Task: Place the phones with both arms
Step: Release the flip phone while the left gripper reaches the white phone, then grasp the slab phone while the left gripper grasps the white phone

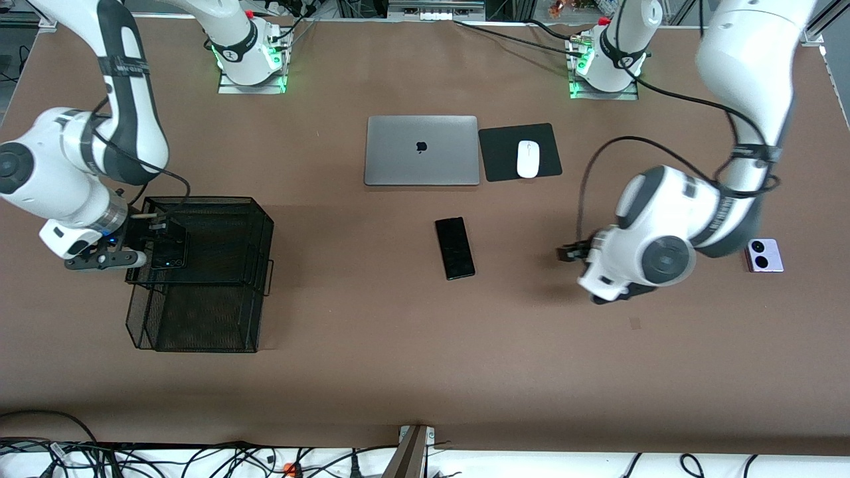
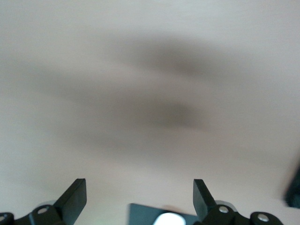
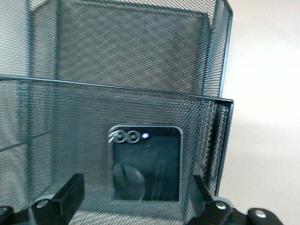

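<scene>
My right gripper (image 1: 161, 244) (image 3: 136, 185) is at the black mesh basket (image 1: 206, 199) with its fingers spread open. The small black flip phone (image 1: 168, 253) (image 3: 145, 164) sits inside the basket (image 3: 140, 89) between those fingers, and neither finger touches it. The long black slab phone (image 1: 455, 247) lies flat mid-table, nearer the front camera than the laptop. The lilac flip phone (image 1: 765, 255) lies at the left arm's end of the table. My left gripper (image 1: 566, 253) (image 2: 139, 187) hangs open and holds nothing, over bare table between those two phones.
A closed silver laptop (image 1: 422, 151) lies near the robots' bases. Beside it is a black mouse pad (image 1: 505, 156) (image 2: 143, 214) with a white mouse (image 1: 528, 159) (image 2: 168, 219) on it. Cables run along the table's front edge.
</scene>
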`<state>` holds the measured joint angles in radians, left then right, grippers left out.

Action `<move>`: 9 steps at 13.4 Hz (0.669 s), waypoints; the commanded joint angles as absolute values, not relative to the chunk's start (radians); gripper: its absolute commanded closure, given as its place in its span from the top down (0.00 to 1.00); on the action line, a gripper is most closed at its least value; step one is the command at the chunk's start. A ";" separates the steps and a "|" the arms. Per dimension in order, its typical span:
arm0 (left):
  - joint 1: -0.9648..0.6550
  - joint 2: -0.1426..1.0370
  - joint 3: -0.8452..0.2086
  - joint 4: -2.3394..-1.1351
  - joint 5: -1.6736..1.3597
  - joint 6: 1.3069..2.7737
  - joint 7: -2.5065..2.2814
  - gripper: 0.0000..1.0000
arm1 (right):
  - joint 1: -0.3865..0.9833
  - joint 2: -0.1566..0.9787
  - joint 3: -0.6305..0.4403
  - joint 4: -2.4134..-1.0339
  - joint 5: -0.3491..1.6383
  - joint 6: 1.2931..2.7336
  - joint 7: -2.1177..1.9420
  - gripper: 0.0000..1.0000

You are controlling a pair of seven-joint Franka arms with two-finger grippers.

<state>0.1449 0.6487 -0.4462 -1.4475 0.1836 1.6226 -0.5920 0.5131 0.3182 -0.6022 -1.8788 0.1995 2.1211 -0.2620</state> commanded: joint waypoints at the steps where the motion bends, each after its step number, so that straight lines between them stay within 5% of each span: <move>1: 0.259 0.601 -0.453 -1.480 0.301 1.577 -0.452 1.00 | 0.515 0.321 -0.595 -1.712 0.204 1.923 -0.172 1.00; 9: 0.624 0.620 -0.451 -1.523 0.471 1.727 0.010 1.00 | 0.780 0.414 -0.558 -1.582 0.221 1.874 0.156 1.00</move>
